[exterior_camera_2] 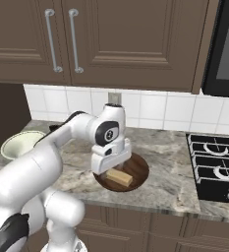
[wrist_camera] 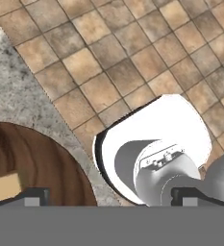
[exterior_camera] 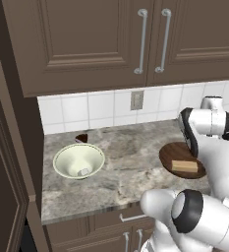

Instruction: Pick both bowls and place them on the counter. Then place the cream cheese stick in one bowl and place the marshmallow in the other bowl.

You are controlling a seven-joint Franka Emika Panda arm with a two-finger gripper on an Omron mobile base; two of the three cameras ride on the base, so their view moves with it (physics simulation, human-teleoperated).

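Two bowls sit well apart on the marbled counter: the cream bowl at the left with the white marshmallow inside it, and the dark wooden bowl nearer the stove, holding the tan cream cheese stick. Just above that stick hangs the gripper, its jaws spread wide and holding nothing. A dark cake slice lies behind the cream bowl by the tiled wall.

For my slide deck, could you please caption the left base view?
Marshmallow in the cream bowl, cream cheese stick in the wooden bowl, both on the counter.
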